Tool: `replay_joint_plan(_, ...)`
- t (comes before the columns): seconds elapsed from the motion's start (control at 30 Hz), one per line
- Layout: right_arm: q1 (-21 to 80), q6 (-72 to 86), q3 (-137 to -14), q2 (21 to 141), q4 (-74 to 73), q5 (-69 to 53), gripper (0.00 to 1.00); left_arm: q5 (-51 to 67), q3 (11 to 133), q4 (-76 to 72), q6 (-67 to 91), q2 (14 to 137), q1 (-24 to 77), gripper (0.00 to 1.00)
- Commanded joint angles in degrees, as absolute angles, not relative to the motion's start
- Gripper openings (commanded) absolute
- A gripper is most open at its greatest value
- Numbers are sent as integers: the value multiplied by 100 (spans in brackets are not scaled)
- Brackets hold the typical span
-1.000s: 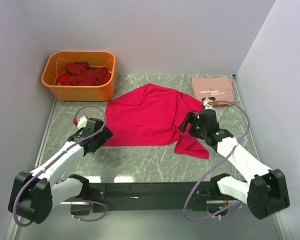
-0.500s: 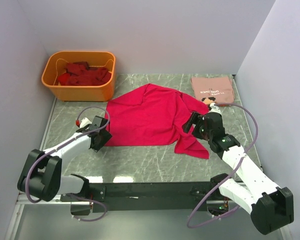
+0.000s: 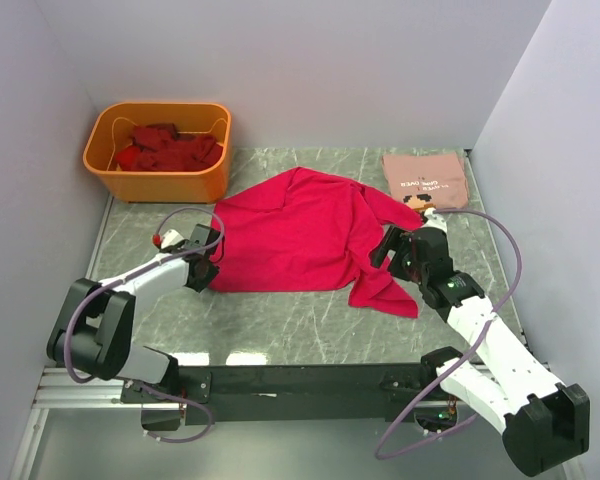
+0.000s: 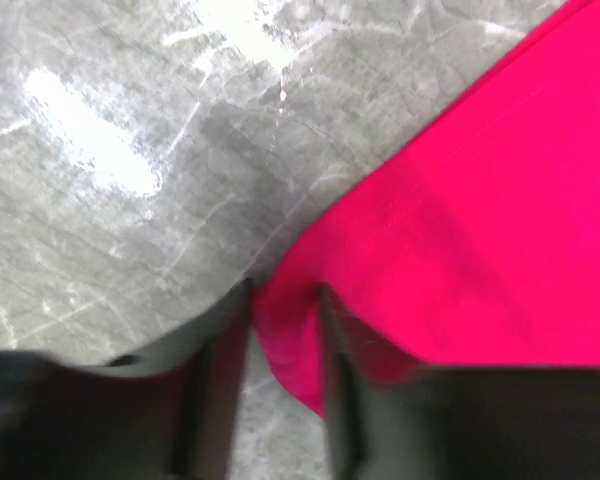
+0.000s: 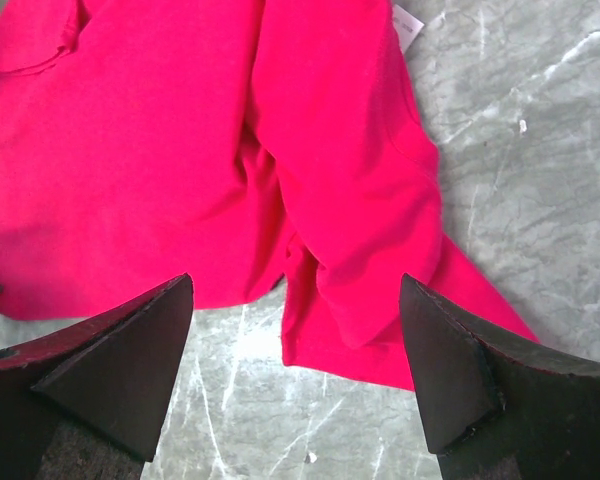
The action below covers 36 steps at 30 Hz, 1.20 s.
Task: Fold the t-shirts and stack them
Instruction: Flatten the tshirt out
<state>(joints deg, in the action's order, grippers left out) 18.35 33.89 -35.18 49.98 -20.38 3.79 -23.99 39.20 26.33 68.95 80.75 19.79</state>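
Two claws: my left gripper (image 4: 282, 295) is closing on a corner of the crimson t-shirt (image 4: 460, 220); my right gripper (image 5: 295, 285) hangs spread wide, the shirt's bunched edge directly beneath.

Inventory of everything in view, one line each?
crimson t-shirt: one, bright crimson-pink, spread unfolded mid-table
salmon t-shirt: one, dusty pink with small print, folded at far right
dark red t-shirts: count unclear, heaped in the tub
orange tub: one, far left corner
table: one, grey marble pattern
left gripper: at crimson shirt's near-left corner, cloth between its fingers, grip unclear
right gripper: open, over the shirt's bunched right side
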Motion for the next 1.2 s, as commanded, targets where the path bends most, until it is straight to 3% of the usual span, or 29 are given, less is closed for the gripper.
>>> replay_joint_plan(0.0,1811,3305,-3498,4939,-2083,632,89,-2285,3876,2733,6979,8402,1969,30)
replay_joint_plan(0.03,1802,3287,-3524,4948,-2118,694,90,-2276,3902,2733,6952,8428,1969,19)
replay_joint_plan(0.23,1714,3217,-3604,5001,-2197,765,90,-2390,3999,2804,6899,8534,1977,1)
replay_joint_plan(0.67,1766,2716,-3973,5309,-3355,290,88,-3067,4008,3252,6777,7964,845,1)
replay_joint_plan(1.17,1758,3911,-3859,5774,-5307,581,87,-3032,3753,3050,6390,7550,-202,1)
